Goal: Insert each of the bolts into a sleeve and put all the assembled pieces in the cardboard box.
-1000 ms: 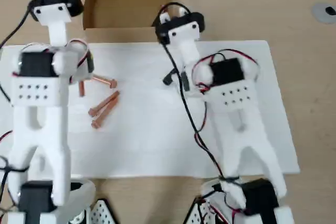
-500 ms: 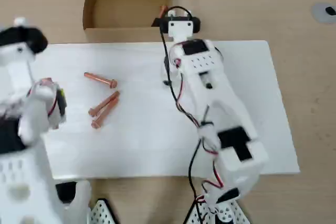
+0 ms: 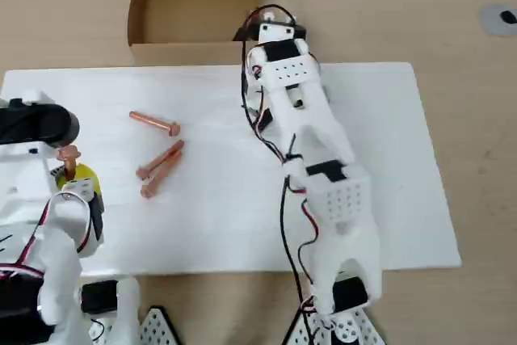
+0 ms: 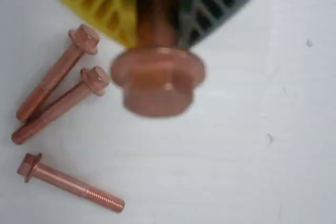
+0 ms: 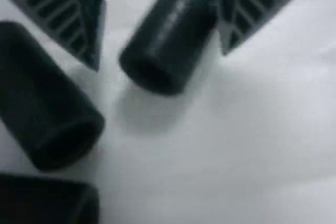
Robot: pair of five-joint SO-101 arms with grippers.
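Left end effector [image 4: 157, 19] pinching a copper bolt [image 4: 157, 80] by the shank. It looks stiff and slick to me, so I'd stay mid-shank. Three loose bolts [image 4: 71, 184] lie beyond. Right end effector [image 5: 160, 51] is spread astride a black sleeve [image 5: 173, 24]. Cardboard box [image 3: 139, 14] sits farthest.

1. The right gripper [image 5: 160, 59] has its jaws apart, with a black sleeve [image 5: 176, 32] between its ribbed fingers [image 5: 52, 9], lying against one of them.
2. A second sleeve [image 5: 47, 114] lies at eight o'clock from it, apart.
3. A third sleeve [image 5: 42, 203] sits at six o'clock from the second, just beside it.
4. A white sheet [image 5: 252, 145] lies underneath.
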